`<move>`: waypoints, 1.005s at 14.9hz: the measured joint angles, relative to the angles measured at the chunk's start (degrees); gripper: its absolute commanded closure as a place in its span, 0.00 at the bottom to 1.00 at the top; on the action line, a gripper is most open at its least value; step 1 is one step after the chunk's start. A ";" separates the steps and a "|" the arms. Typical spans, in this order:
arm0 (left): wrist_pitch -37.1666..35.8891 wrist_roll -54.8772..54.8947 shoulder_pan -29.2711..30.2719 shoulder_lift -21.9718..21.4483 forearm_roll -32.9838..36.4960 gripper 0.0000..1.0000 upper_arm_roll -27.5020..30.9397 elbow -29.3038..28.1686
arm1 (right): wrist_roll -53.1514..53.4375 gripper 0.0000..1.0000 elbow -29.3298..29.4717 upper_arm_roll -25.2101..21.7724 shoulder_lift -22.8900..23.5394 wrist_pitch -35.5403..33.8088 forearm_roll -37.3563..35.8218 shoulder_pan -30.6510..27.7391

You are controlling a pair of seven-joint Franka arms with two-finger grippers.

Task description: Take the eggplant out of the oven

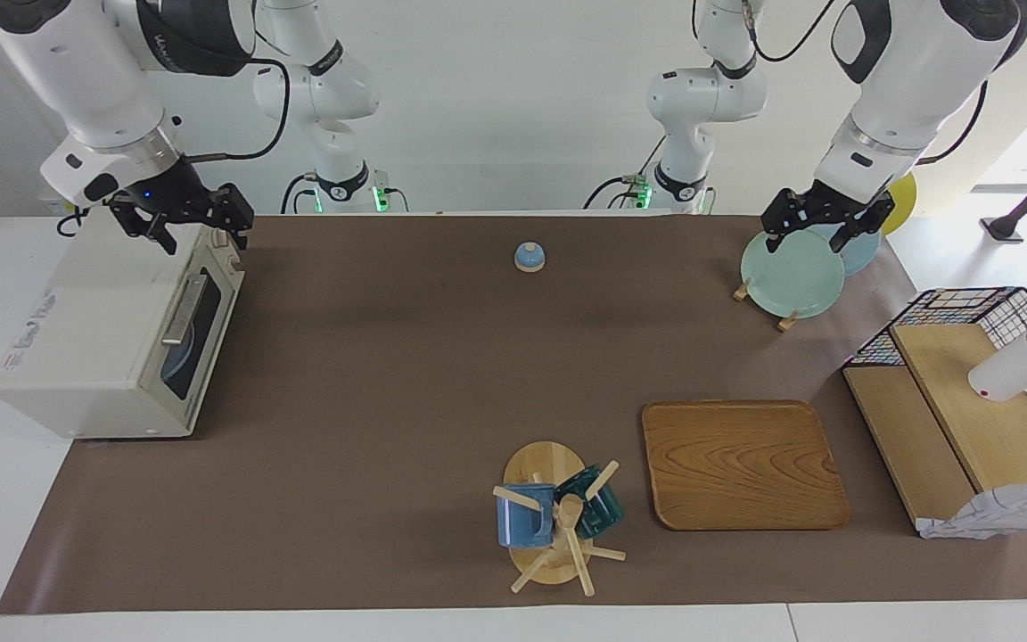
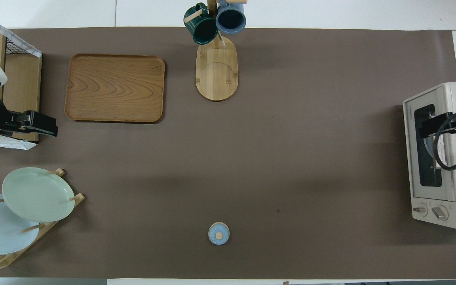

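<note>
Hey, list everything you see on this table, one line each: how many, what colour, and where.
oven: one, cream-white, door shut, at the right arm's end.
bell: one, blue, mid-table near the robots.
plates: three in a rack, green, blue, yellow, at the left arm's end.
tray: one, wooden, farther from the robots than the plates.
mugs: two, blue and dark green, on a wooden stand beside the tray.
wire shelf: one, wood and black wire, at the left arm's end.
right hand: over the oven.
left hand: up by the wire shelf.
</note>
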 measured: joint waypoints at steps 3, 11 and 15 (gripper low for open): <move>0.00 0.00 0.00 0.00 0.00 0.00 0.00 0.00 | 0.00 0.00 0.03 0.00 -0.02 0.00 0.00 0.00; 0.00 0.00 0.00 0.00 0.00 0.00 0.00 0.00 | -8.55 1.00 -6.44 -0.25 -2.04 5.45 0.85 -2.01; 0.00 0.00 0.00 0.00 0.00 0.00 0.00 0.00 | -8.70 1.00 -16.42 -0.56 -4.02 14.90 -1.52 -2.85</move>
